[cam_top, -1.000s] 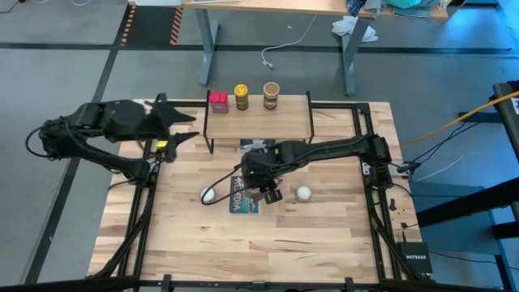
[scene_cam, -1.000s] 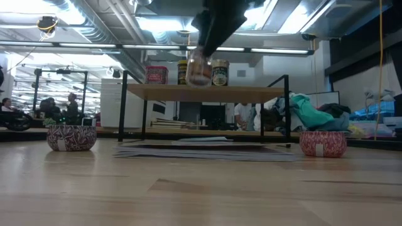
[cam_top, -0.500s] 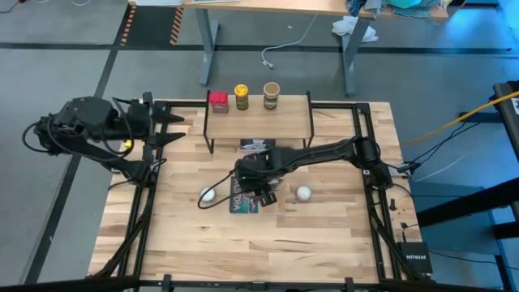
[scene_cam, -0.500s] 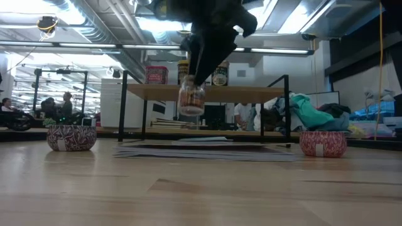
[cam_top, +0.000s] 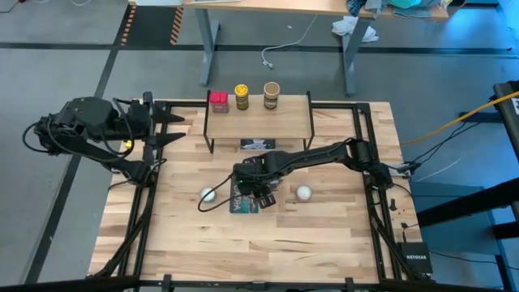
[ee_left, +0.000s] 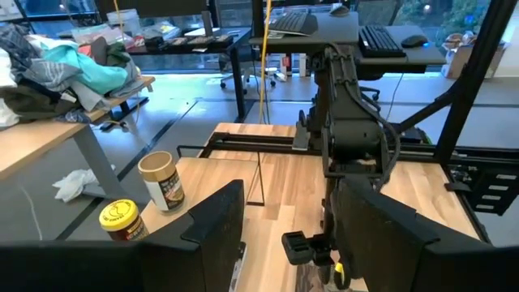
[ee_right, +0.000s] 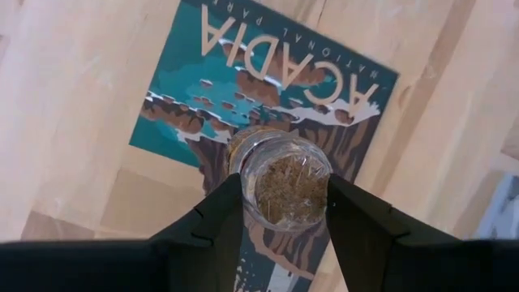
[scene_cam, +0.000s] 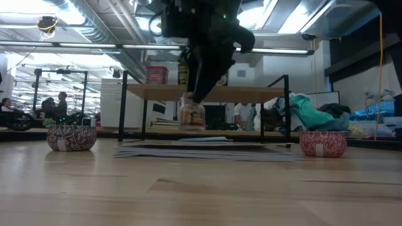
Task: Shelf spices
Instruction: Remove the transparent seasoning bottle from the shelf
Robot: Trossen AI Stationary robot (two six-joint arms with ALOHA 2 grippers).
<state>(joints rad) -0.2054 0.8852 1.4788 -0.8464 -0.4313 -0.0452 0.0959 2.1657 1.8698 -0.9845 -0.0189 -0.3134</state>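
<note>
The shelf (cam_top: 258,122) stands at the table's far side and bears a red tin (cam_top: 217,100), a yellow-lidded dark jar (cam_top: 241,96) and a tan jar (cam_top: 271,96). My right gripper (cam_top: 259,193) is shut on a tiny brownish jar (scene_cam: 191,115) (ee_right: 285,188) and holds it low over a flat picture book (cam_top: 243,196) in front of the shelf. My left gripper (cam_top: 176,129) hangs open and empty over the table's left part, level with the shelf. The left wrist view looks past its two spread fingers (ee_left: 217,217) at the tan jar (ee_left: 162,180). My right gripper pinches the tiny jar's round side wall (ee_right: 251,191) between its two fingers. The fingers come steeply from above, pointing down. The jar hangs below them, about upright, clear of the book and lower than the shelf board.
Two round patterned tins stand left and right of the book. The shelf's black legs (scene_cam: 124,107) (scene_cam: 287,108) stand behind the held jar. Bare board remains on the shelf's right half (cam_top: 293,122). A desk (cam_top: 276,8) stands beyond the table.
My right gripper has sunk with the tiny jar from shelf-top height to below the shelf board, drifting a little toward the table's left edge. My left gripper has drawn back toward the left edge and then kept still.
</note>
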